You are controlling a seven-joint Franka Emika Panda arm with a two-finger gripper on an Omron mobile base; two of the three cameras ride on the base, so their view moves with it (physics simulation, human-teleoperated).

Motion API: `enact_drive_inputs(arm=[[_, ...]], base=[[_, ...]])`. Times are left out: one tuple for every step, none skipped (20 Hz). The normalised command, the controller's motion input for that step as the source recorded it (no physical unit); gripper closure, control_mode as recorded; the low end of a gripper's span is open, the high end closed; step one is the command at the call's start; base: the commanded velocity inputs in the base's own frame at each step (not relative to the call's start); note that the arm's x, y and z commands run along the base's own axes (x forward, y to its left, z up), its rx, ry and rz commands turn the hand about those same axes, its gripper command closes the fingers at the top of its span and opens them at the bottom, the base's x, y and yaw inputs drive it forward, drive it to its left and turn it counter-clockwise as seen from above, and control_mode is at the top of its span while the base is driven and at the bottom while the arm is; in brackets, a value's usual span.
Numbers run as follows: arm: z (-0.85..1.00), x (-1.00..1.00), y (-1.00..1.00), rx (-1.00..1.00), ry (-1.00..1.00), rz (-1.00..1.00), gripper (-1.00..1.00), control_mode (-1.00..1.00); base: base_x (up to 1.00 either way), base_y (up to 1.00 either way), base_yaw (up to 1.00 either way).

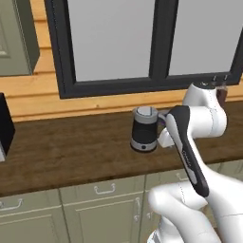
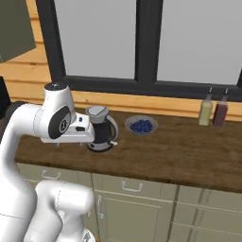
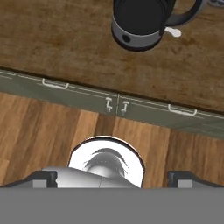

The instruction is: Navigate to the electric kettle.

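The gripper (image 3: 112, 181) shows two dark tips spread wide apart, holding nothing. The small black cylindrical electric kettle (image 1: 144, 129) with its silver-grey lid stands on the dark wooden counter (image 1: 71, 152), beside a grey bowl of blueberries (image 2: 141, 125). No writing is legible.

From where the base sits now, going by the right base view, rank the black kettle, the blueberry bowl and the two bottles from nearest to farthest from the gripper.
1. Black cylindrical electric kettle with silver-grey lid: directly beside the hand, on the counter.
2. Small bowl of blueberries: just right of the kettle.
3. Pale yellow-green bottle: far right, by the wall.
4. Dark red bottle: beside it, slightly farther right.
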Motion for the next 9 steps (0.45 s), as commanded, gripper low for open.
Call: enact_drive_inputs(arm=[[0.0, 0.0, 0.0, 0.0, 0.0, 0.0, -1.0, 1.0], [0.0, 0.0, 0.0, 0.0, 0.0, 0.0, -1.0, 1.0], [0.0, 0.0, 0.0, 0.0, 0.0, 0.0, -1.0, 1.0], [0.0, 0.0, 0.0, 0.0, 0.0, 0.0, -1.0, 1.0], [0.0, 0.0, 0.0, 0.0, 0.0, 0.0, -1.0, 1.0], [0.0, 0.0, 0.0, 0.0, 0.0, 0.0, -1.0, 1.0], [0.0, 0.0, 0.0, 0.0, 0.0, 0.0, -1.0, 1.0], [0.0, 0.0, 0.0, 0.0, 0.0, 0.0, -1.0, 1.0], [0.0, 0.0, 0.0, 0.0, 0.0, 0.0, -1.0, 1.0]], base=[[0.3, 0.0, -0.14], [0.34, 0.0, -0.13], [0.35, 0.0, -0.12], [0.34, 0.0, -0.11], [0.34, 0.0, -0.11], [0.34, 0.02, -0.11], [0.31, 0.05, -0.11], [0.34, 0.09, -0.1], [0.34, 0.09, -0.1]])
